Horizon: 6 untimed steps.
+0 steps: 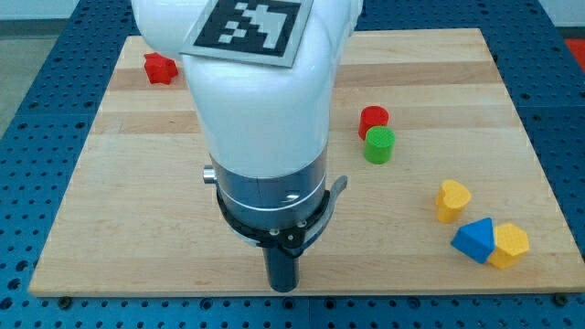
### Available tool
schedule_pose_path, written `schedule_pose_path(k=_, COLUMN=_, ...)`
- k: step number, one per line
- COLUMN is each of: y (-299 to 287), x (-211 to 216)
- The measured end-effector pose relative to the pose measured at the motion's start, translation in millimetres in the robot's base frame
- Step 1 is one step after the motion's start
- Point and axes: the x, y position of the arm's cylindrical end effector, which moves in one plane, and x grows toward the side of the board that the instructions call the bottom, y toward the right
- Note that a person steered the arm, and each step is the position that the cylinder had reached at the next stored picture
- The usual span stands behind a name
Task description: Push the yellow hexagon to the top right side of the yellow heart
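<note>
The yellow hexagon (pixel 509 245) lies at the lower right of the wooden board, touching the right side of a blue triangular block (pixel 474 239). The yellow heart (pixel 452 199) sits just above and left of them, a small gap away. My tip (pixel 284 287) is at the bottom edge of the board near the middle, far to the left of these blocks. The arm's white body hides the board behind it.
A red cylinder (pixel 374 119) and a green cylinder (pixel 379 144) stand together right of centre. A red star-shaped block (pixel 159 68) lies at the upper left. The wooden board (pixel 119 201) rests on a blue perforated table.
</note>
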Motion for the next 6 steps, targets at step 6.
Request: schedule_pose_path(k=6, y=269, x=0)
